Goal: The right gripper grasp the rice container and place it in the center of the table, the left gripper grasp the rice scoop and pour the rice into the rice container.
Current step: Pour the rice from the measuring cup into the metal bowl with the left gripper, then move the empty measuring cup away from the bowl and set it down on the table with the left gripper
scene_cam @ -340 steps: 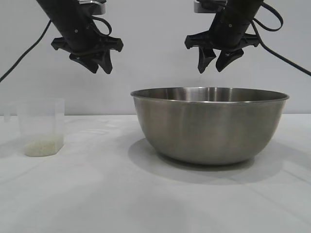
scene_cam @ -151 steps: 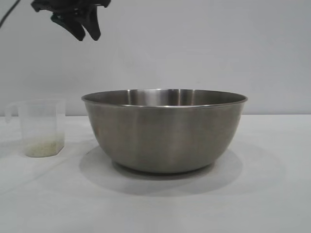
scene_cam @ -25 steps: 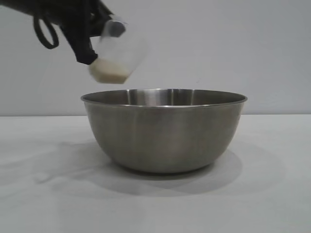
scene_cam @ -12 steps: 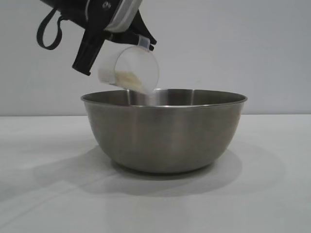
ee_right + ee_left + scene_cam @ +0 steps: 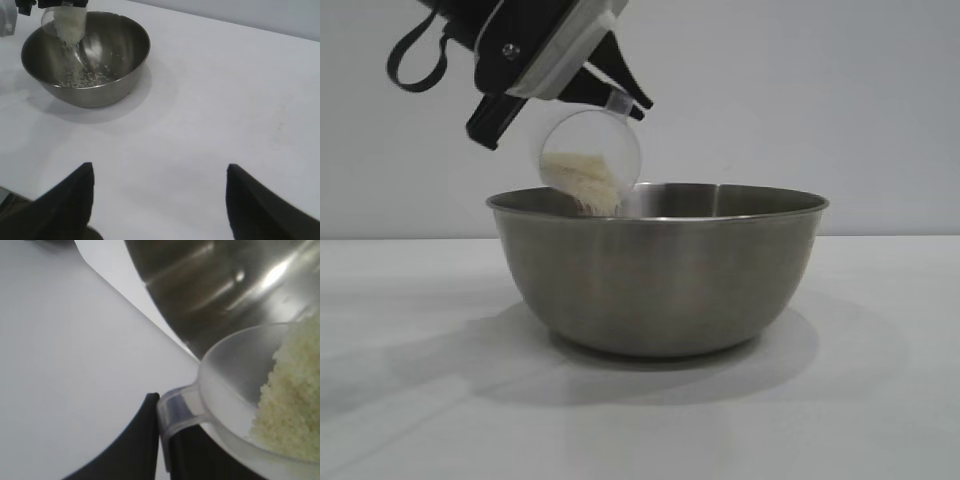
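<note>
The left gripper [image 5: 605, 95], clamped on the scoop [image 5: 590, 160] handle, tips it over the bowl [image 5: 658, 268] rim at 10 o'clock; rice [image 5: 75, 45] streams in. The right gripper [image 5: 157, 200] hangs open, well apart

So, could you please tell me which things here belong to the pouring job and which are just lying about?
Part of the job:
- scoop, tipped over the bowl, held by the left gripper
- rice, spilling out
- bowl, catching the grains
- table

Lying about:
- nothing loose in view; the right gripper waits open, well away from the bowl
</note>
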`<control>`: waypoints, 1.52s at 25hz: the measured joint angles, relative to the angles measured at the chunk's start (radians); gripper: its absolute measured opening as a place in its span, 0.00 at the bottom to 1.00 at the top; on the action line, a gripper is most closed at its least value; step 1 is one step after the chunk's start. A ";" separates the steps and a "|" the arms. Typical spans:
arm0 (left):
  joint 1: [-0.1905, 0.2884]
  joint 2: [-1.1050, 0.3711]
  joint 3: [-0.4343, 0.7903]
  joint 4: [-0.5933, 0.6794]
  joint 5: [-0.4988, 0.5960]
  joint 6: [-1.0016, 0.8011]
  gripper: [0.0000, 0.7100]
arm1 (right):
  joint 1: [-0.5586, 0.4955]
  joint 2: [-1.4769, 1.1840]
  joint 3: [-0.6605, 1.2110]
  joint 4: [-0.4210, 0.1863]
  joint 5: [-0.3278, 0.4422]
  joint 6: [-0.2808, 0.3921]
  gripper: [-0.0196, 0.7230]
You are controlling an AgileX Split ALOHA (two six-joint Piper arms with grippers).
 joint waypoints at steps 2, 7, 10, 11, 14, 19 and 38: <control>-0.002 0.000 0.000 0.012 0.000 0.024 0.00 | 0.000 0.000 0.000 0.000 0.000 0.000 0.66; -0.002 0.000 0.000 0.022 0.000 0.084 0.00 | 0.000 0.000 0.000 0.000 0.000 0.000 0.66; -0.002 0.000 0.000 0.022 0.000 0.094 0.00 | 0.000 0.000 0.000 0.000 0.000 0.000 0.66; -0.002 0.000 0.000 0.022 0.000 0.099 0.00 | 0.000 0.000 0.000 0.000 0.000 0.000 0.66; -0.002 0.000 0.000 0.022 0.000 0.102 0.00 | 0.000 0.000 0.000 0.000 0.000 0.000 0.66; -0.010 0.000 0.000 -0.024 -0.002 0.094 0.00 | 0.000 0.000 0.000 0.000 0.000 0.000 0.66; -0.012 0.001 0.002 -1.511 -0.131 -0.666 0.00 | 0.000 0.000 0.000 0.000 0.000 0.001 0.66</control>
